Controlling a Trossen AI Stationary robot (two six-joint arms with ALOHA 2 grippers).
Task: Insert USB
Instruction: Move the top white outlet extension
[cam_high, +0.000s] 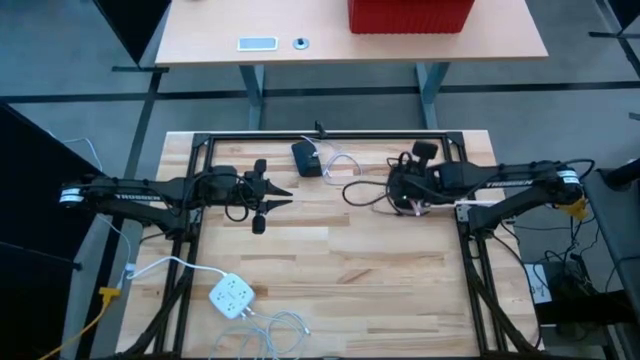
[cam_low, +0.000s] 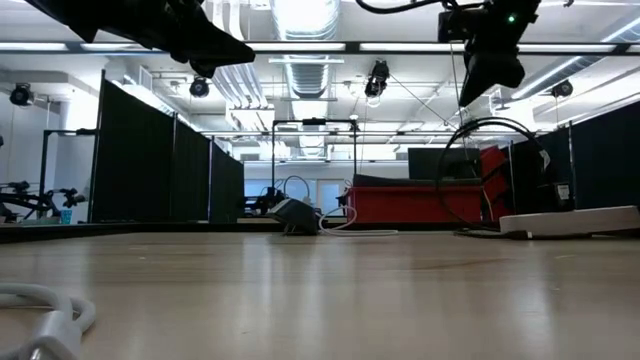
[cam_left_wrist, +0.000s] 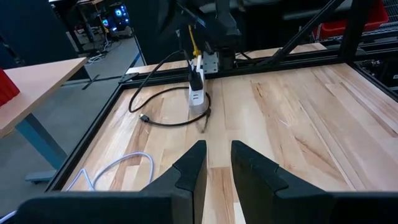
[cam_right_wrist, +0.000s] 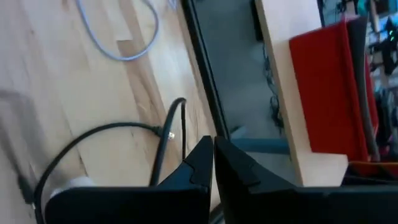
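A black cable (cam_high: 362, 195) lies looped on the wooden table (cam_high: 330, 270) at the far right. Its USB plug end (cam_left_wrist: 144, 118) (cam_right_wrist: 169, 132) rests loose on the wood. The cable runs to a white socket block (cam_left_wrist: 198, 96) (cam_low: 570, 220) that lies flat under my right arm. My right gripper (cam_high: 392, 185) (cam_right_wrist: 213, 142) hangs above the loop, shut, with nothing visible between its fingertips. My left gripper (cam_high: 285, 196) (cam_left_wrist: 217, 146) hovers open at the table's far left. It faces the cable and is well short of it.
A dark adapter (cam_high: 307, 158) with a thin white cable (cam_high: 340, 163) lies at the far middle. A white power strip (cam_high: 232, 296) with a white cord sits near the front left. Black frame rails (cam_high: 320, 135) border the table. Bare wood lies between the arms.
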